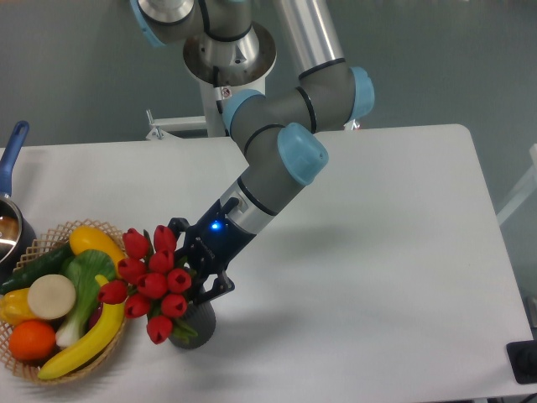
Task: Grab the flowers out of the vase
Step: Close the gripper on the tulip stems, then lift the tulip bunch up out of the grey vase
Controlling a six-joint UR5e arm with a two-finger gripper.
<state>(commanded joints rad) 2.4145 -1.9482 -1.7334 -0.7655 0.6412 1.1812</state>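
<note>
The flowers, a bunch of red tulip buds with green leaves, hang tilted to the left, partly over the edge of the fruit basket. My gripper is shut on their stems just to the right of the buds. Directly below it stands the vase, a small dark grey pot on the white table, its top now showing beneath the bunch. The lower stems are hidden behind the buds and my fingers, so I cannot tell whether they still reach into the vase.
A woven basket of plastic fruit and vegetables sits at the left table edge, right beside the flowers. A dark saucepan with a blue handle is at the far left. A black object sits at the bottom right corner.
</note>
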